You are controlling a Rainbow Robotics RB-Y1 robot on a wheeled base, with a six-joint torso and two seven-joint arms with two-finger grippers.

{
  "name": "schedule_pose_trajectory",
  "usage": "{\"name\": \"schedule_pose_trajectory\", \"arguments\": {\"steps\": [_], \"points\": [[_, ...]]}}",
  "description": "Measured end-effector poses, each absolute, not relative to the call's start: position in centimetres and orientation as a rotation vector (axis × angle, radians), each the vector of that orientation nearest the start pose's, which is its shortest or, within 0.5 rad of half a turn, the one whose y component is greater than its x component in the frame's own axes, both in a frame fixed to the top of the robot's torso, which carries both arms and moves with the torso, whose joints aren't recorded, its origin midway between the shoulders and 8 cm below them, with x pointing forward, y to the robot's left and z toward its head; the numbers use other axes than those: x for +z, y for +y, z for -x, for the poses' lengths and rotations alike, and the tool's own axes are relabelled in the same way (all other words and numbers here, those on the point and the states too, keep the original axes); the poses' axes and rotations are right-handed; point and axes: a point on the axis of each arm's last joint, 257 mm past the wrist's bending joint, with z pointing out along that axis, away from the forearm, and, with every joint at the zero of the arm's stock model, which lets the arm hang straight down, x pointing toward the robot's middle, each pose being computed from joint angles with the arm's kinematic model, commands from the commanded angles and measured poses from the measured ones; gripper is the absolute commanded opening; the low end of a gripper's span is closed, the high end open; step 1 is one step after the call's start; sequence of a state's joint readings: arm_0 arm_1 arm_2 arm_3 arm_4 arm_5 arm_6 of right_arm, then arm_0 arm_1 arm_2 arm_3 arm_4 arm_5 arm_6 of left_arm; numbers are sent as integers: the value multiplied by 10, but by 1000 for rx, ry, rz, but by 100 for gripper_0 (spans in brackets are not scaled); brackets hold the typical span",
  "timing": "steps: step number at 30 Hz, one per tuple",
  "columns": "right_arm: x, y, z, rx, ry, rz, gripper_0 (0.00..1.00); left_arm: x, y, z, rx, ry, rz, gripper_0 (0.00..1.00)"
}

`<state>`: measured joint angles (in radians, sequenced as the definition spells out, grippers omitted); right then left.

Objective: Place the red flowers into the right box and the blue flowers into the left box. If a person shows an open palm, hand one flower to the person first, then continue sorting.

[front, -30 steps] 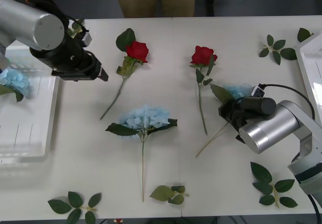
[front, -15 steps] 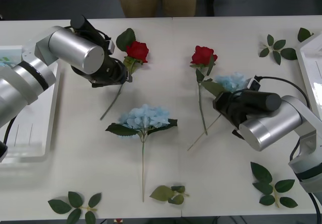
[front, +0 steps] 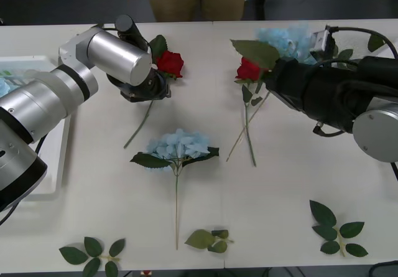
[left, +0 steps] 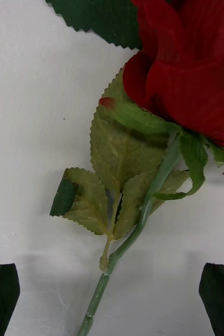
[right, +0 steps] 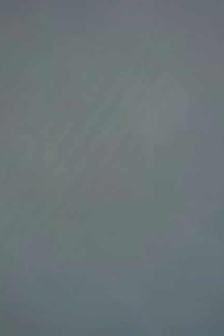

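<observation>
Left end effector (left: pixel 112 294) released, fingers each side of rose (front: pixel 169 63) stem on table (front: pixel 280 196). Right end effector (front: pixel 273 81) grasping hydrangea (front: pixel 283 39), lifted above second rose (front: pixel 248 70).

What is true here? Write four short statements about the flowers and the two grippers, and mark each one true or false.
1. The left gripper is open, its fingers either side of the green stem of a deep-red artificial rose. True.
2. The right gripper holds a red rose. False: it holds a pale blue hydrangea cluster up off the white table.
3. A second pale blue hydrangea lies flat on the table between the arms. True.
4. Both red roses lie in a white bin. False: both lie on the table, the second rose near the right gripper.
</observation>
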<state>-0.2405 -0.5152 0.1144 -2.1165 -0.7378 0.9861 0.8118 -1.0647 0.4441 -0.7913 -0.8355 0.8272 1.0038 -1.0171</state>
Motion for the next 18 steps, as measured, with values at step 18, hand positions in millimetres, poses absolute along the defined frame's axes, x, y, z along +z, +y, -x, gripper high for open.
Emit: {"name": "schedule_pose_trajectory", "arguments": {"steps": [18], "points": [[-20, -41, -489, 1064, 1698, 270, 0, -301, 158, -616, 13, 2600, -69, 100]]}}
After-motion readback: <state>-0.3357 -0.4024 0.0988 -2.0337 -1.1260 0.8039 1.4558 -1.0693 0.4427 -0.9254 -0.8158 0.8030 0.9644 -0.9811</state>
